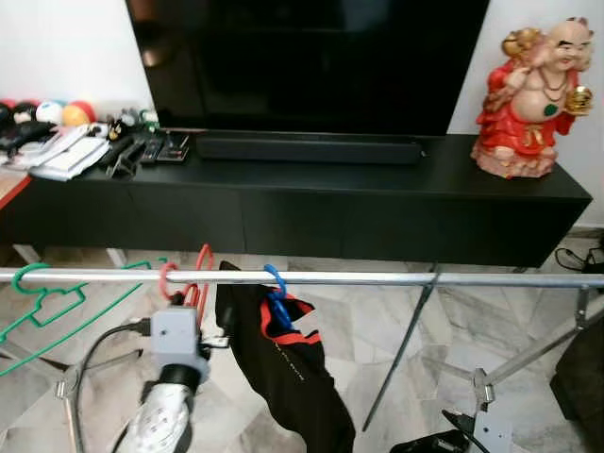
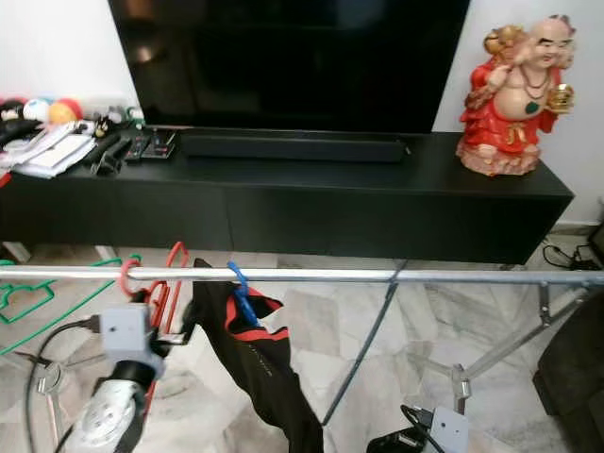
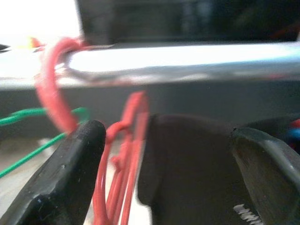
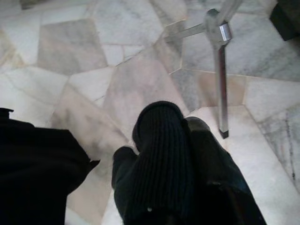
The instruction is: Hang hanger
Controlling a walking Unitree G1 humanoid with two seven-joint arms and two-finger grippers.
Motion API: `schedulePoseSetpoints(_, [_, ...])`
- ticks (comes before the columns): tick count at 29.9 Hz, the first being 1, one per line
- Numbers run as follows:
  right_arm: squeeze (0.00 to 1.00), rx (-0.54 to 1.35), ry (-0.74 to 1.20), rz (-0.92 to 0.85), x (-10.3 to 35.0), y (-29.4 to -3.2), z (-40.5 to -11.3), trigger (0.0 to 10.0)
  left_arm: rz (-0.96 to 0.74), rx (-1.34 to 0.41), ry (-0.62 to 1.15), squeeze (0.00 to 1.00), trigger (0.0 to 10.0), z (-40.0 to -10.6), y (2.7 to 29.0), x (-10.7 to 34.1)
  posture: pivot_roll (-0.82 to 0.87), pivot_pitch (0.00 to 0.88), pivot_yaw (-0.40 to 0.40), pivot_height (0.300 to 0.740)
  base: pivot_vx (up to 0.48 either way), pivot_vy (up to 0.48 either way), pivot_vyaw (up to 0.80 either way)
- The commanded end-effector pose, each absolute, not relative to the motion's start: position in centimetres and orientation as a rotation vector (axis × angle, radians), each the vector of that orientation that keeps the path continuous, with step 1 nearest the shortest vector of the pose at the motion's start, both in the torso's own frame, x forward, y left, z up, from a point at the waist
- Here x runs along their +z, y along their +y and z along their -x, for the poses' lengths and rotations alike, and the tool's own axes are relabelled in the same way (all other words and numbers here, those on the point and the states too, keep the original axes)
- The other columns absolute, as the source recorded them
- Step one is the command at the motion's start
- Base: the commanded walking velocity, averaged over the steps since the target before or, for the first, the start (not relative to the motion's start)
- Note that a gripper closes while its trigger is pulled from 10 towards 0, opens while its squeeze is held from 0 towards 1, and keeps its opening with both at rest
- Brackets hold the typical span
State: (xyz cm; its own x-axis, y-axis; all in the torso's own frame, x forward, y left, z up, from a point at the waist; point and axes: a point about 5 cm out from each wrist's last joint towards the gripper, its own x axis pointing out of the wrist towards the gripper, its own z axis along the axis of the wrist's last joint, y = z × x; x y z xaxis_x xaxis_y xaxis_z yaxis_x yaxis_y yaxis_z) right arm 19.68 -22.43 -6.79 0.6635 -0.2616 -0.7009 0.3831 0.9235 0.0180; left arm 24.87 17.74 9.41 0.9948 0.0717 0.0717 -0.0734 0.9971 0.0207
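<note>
Hanging just above the left gripper [image 1: 193,304], the red hanger [image 1: 192,283] hooks over the rail [image 1: 377,278]; fingers [image 3: 70,178] spread either side. Right gripper [image 4: 164,159] pressed together, low near floor [image 4: 70,51].

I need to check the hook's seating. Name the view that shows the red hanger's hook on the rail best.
The left wrist view: the red hanger hook curls over the rail close up, though blurred. Both eye views show it small, beside the left gripper. The right wrist view faces the floor.
</note>
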Motion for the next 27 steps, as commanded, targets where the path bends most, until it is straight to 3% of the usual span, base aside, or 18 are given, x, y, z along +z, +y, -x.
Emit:
schedulePoseSetpoints(1, [0.00, -0.369, 0.781, -0.169, -7.1, -22.5, -19.2, 10.0, -0.036, 0.116, -0.052, 0.00, 10.0, -24.3, 18.3, 9.7, 0.10, 0.043, -0.009, 0.740, 0.000, 0.000, 0.00])
schedulePoseSetpoints(6, [0.00, -0.365, 0.800, -0.158, -7.3, -22.6, -18.8, 10.0, 0.001, 0.230, 0.017, 0.00, 10.0, -23.5, 19.8, 10.2, 0.11, 0.051, -0.017, 0.740, 0.000, 0.000, 0.00])
schedulePoseSetpoints(11, [0.00, -0.360, 0.807, -0.149, -7.3, -22.6, -18.7, 10.0, 0.005, 0.042, -0.022, 0.00, 10.0, -23.7, 17.7, 11.9, 0.11, 0.051, -0.019, 0.740, 0.000, 0.000, 0.00])
schedulePoseSetpoints(16, [0.00, -0.362, 0.821, -0.144, -7.4, -23.1, -18.3, 10.0, -0.017, 0.002, -0.010, 0.00, 10.0, -23.4, 17.2, 12.9, 0.11, 0.058, -0.016, 0.740, 0.000, 0.000, 0.00])
schedulePoseSetpoints(20, [0.00, -0.359, 0.827, -0.142, -7.4, -23.1, -18.3, 10.0, -0.045, 0.031, 0.052, 0.00, 10.0, -24.0, 18.1, 12.8, 0.12, 0.059, -0.018, 0.740, 0.000, 0.000, 0.00])
schedulePoseSetpoints(27, [0.00, -0.351, 0.844, -0.140, -7.7, -22.7, -17.9, 10.0, -0.068, 0.227, 0.180, 0.00, 10.0, -25.3, 21.5, 13.2, 0.11, 0.061, -0.016, 0.740, 0.000, 0.000, 0.00])
